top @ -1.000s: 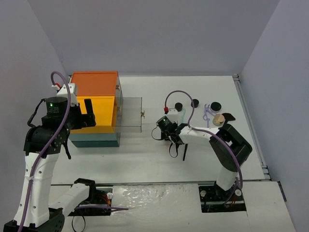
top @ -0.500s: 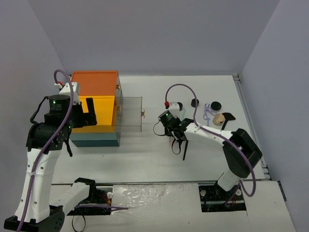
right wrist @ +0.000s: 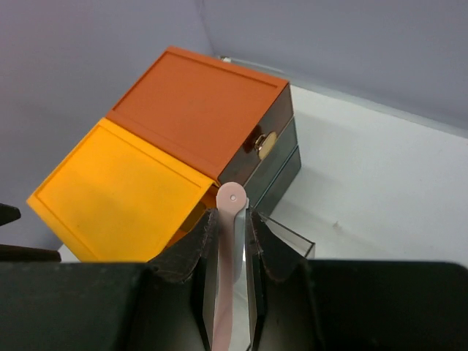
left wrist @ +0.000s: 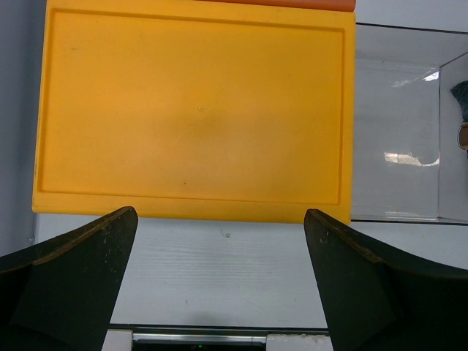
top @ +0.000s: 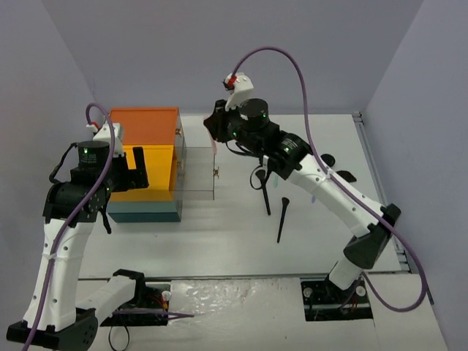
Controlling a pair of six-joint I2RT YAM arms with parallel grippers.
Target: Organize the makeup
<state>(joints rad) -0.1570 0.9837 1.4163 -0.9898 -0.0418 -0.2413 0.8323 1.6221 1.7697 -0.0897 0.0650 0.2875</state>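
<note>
**Top view.** Right arm (top: pixel 322 183) is stretched high from 5 o'clock toward the box (top: pixel 142 126) at 9 o'clock. My read: it is ferrying an item to storage. The yellow tray (top: pixel 152 164) is swung out and the clear drawer is pulled out, so the box looks ready to receive. Two black brushes (top: pixel 281 218) lie loose just right of centre. More small dark pieces sit at 2 o'clock, partly hidden by the arm. White table (top: pixel 219 241), with bare pale-grey walls (top: pixel 219 51) on three sides.

**Left wrist view.** Left fingers (left wrist: pixel 73 270) are spread wide with nothing between them. They hang at the tray's near edge, probably standing by.

**Right wrist view.** Right fingers (right wrist: pixel 191 252) are clenched on a pink stick (right wrist: pixel 232 199). It is clamped along its length, rounded end poking past the fingertips toward the box below. Held that way, it likely slides in end-first.
</note>
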